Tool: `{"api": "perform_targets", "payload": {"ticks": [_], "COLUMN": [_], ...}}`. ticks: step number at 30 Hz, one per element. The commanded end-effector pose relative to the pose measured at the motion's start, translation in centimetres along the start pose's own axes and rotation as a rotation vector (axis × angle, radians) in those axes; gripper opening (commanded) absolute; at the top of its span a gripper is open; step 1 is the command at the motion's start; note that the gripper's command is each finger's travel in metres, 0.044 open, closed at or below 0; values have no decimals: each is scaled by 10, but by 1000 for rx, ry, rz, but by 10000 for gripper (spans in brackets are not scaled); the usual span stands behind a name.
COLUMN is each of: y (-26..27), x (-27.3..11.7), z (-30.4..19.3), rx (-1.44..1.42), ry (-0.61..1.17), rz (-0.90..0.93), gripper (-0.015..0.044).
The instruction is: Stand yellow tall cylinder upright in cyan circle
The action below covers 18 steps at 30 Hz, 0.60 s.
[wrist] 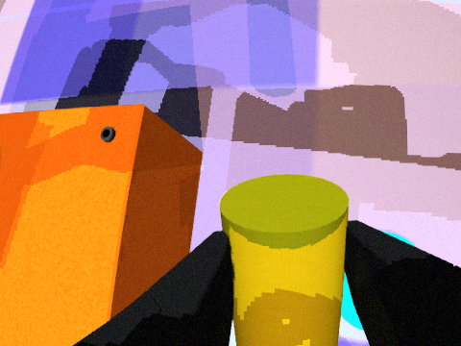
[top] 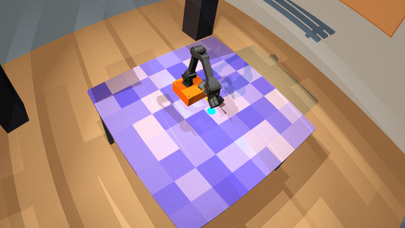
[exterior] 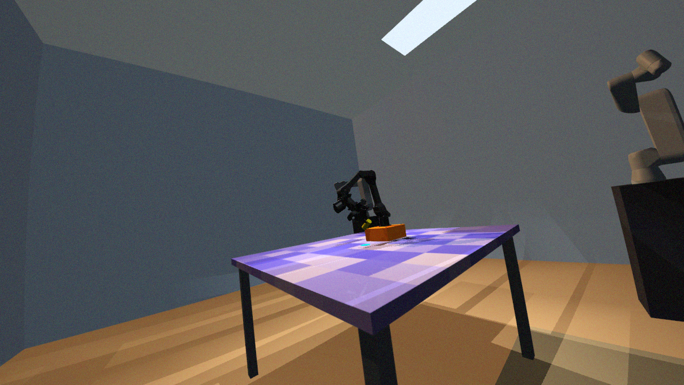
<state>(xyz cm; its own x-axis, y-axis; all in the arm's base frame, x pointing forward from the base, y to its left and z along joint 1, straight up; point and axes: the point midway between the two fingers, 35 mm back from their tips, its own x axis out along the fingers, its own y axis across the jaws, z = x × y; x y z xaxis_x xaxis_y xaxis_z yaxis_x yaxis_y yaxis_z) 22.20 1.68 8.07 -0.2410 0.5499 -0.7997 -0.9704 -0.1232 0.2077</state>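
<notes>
Cylinder (top: pixel 207 99) (exterior: pixel 366 223) (wrist: pixel 288 269), yellow and tilted, sits in my partly open claw (top: pixel 208 99) (exterior: pixel 365 221) (wrist: pixel 286 241), gripped above the bench (top: pixel 215 141) (exterior: pixel 354 268) (wrist: pixel 269 159).

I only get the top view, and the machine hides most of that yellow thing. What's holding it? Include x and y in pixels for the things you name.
Observer: In the wrist view, the two dark fingers of the tool (top: pixel 208 97) (exterior: pixel 365 221) (wrist: pixel 288 233) grip the yellow cylinder (top: pixel 207 99) (exterior: pixel 366 224) (wrist: pixel 288 269) on opposite sides.
Visitor: Is it standing on the table (top: pixel 170 170) (exterior: pixel 334 287) (wrist: pixel 216 192) by now?
Observer: No. The exterior view shows it raised off the table and leaning, neither upright nor flat.
Visitor: Anything else I'm missing, away from the table?
Observer: Yes, the exterior view also shows a second, pale arm (exterior: pixel 660 119) on a dark pedestal (exterior: pixel 679 258).
</notes>
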Motion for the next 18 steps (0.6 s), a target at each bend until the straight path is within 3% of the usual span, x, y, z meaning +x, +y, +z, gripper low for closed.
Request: {"api": "perform_targets", "payload": {"ticks": [1,18], "y": [0,0], "x": [-1,-4], "z": [1,0], "rx": [-8,-20], "ry": [-39,-166], "rz": [-3,-25], "gripper": [105,105]}}
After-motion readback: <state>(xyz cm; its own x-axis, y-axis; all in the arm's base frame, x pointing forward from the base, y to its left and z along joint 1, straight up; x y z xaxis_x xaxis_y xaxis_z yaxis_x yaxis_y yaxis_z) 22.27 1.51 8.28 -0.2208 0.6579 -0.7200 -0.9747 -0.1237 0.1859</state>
